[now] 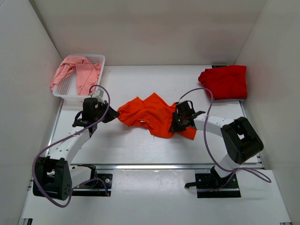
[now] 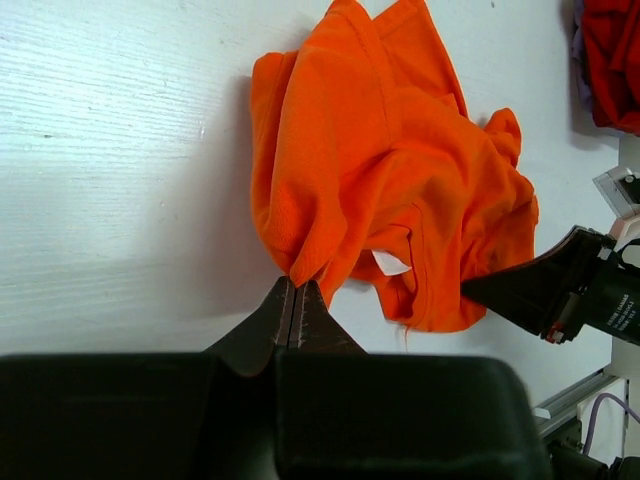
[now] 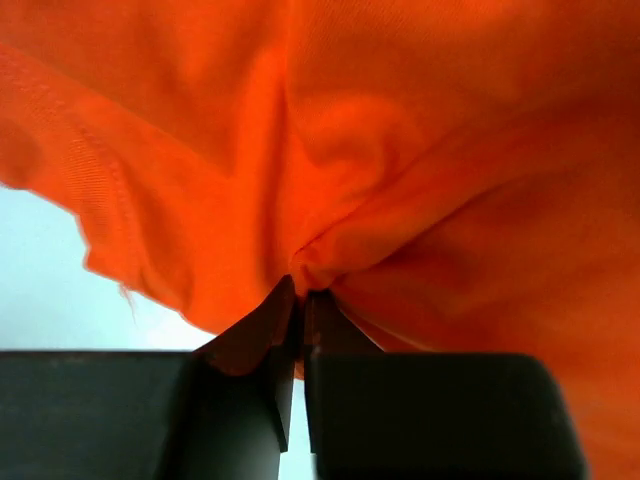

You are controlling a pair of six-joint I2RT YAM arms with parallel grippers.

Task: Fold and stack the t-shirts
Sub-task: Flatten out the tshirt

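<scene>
A crumpled bright orange t-shirt (image 1: 152,114) lies bunched in the middle of the table. My left gripper (image 1: 114,114) is shut on its left edge; in the left wrist view the jaws (image 2: 297,285) pinch a fold of the orange t-shirt (image 2: 380,170). My right gripper (image 1: 178,123) is shut on the shirt's right side; the right wrist view shows its tips (image 3: 302,290) pinching a gather of orange cloth (image 3: 400,150). A darker red t-shirt (image 1: 224,82) lies folded at the back right. A pale pink t-shirt (image 1: 77,71) hangs over a basket at the back left.
The white mesh basket (image 1: 96,60) stands at the back left corner. White walls enclose the table on three sides. The right arm's black gripper body (image 2: 560,290) shows in the left wrist view beside the orange cloth.
</scene>
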